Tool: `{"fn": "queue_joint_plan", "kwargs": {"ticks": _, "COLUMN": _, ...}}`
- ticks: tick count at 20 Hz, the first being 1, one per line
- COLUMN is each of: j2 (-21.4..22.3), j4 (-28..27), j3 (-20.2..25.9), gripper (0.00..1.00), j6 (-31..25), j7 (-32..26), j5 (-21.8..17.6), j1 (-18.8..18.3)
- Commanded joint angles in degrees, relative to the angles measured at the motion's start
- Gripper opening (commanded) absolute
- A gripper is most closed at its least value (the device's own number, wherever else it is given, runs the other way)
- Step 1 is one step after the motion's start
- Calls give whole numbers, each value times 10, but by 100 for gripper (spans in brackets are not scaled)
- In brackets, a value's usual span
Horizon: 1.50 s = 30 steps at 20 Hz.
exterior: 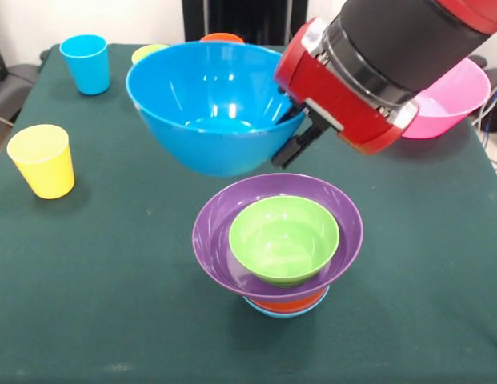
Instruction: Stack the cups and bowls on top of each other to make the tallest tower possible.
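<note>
We are looking at a surface (88, 304) draped in dark green cloth, with a pale wall and a dark upright panel behind its far edge. The arm (392, 56) is reaching down from the upper right, and its jaws (300, 128) are gripping the rim of the deep blue bowl (208, 104), closed on its right edge. That bowl is hanging in the air, mouth up and tipping slightly toward us, above and just behind the tower (278, 240). The tower is standing upright near the middle of the surface: a green bowl (283, 238) nested in a purple bowl (224, 240), with orange and light-blue rims showing beneath. A yellow cup (42, 160) and a blue cup (86, 64) are standing upright at the left, mouths up, well apart. A pink bowl (456, 108) is sitting behind the arm at the right.
</note>
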<state>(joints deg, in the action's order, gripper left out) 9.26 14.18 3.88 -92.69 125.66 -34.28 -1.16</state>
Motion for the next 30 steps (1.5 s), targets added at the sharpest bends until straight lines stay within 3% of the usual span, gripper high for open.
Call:
{"fn": "queue_joint_plan", "kwargs": {"ticks": 1, "j2": -15, "j4": -68, "j3": 13, "gripper": 0, "j6": -112, "j7": -186, "j5": -51, "j1": 21}}
{"fn": "queue_joint_plan", "kwargs": {"ticks": 20, "j2": -89, "j4": -84, "j3": 0, "gripper": 0, "j6": -30, "j7": -171, "j5": -26, "j1": 21}}
{"fn": "queue_joint_plan", "kwargs": {"ticks": 30, "j2": -105, "j4": -110, "j3": 12, "gripper": 0, "j6": -40, "j7": -140, "j5": -21, "j1": 30}}
